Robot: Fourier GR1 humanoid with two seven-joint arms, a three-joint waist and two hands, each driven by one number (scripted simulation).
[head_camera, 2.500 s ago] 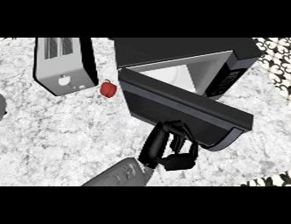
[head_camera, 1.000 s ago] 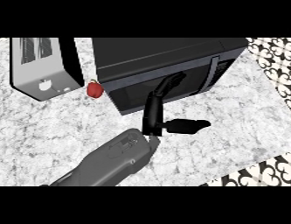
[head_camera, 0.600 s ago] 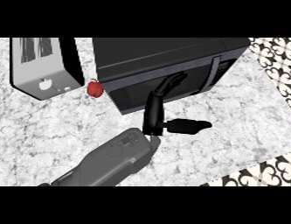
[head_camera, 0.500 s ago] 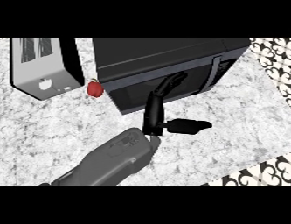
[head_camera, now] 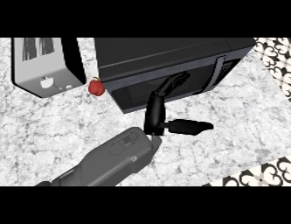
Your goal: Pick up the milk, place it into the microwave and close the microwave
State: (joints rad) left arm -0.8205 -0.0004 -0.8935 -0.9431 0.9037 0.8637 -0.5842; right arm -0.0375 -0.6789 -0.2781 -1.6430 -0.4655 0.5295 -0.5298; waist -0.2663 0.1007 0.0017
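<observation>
Where the shut microwave (head_camera: 167, 54) fronts open counter (head_camera: 244, 127), left hand (head_camera: 154, 122) straight-fingered against its door, thumb splayed

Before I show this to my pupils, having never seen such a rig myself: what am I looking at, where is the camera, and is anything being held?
This is one picture, taken from the robot's own head, looking steeply down at a white speckled stone counter. The grey forearm entering from below ends in the robot's black left hand. Its straight fingers touch the shut door of a black box-shaped microwave oven, and the thumb sticks out sideways. The hand holds nothing. Beside the microwave stand a silver two-slot toaster and a small red rounded thing. No milk shows, and the right hand is out of view.
</observation>
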